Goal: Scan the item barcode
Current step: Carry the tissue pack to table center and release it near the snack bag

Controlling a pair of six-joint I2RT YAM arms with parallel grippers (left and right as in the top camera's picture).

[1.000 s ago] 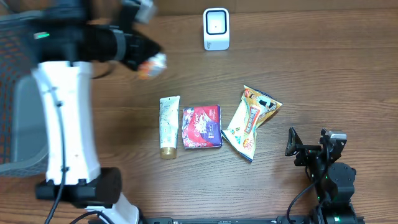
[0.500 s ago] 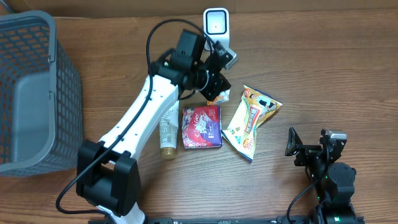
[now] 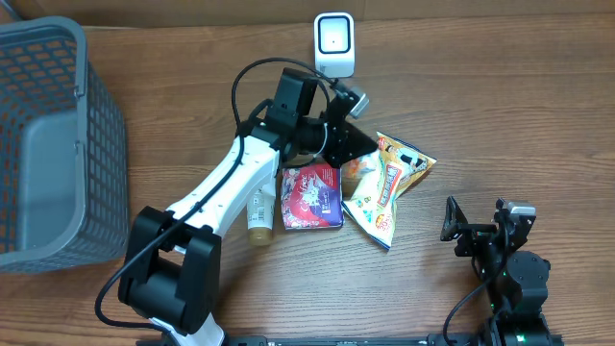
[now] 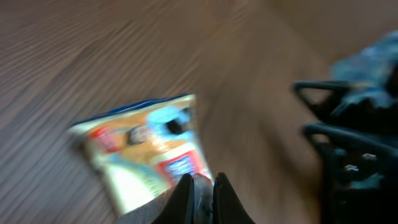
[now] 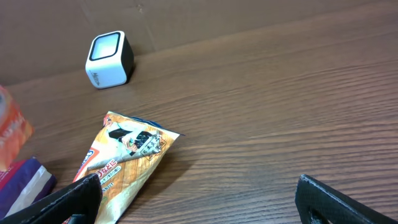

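Over the middle of the desk (image 3: 519,106), my left jaws are pressed together on what looks like a small orange packet (image 5: 12,127), near the white scanner (image 3: 333,43). I judge this the laying-down step: next, my left jaws must open to let the packet go on the table. At the near right, my right jaws stand spread, holding nothing.

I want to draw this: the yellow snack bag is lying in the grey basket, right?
No. The overhead view shows the yellow snack bag lying on the wooden table, well apart from the grey basket.
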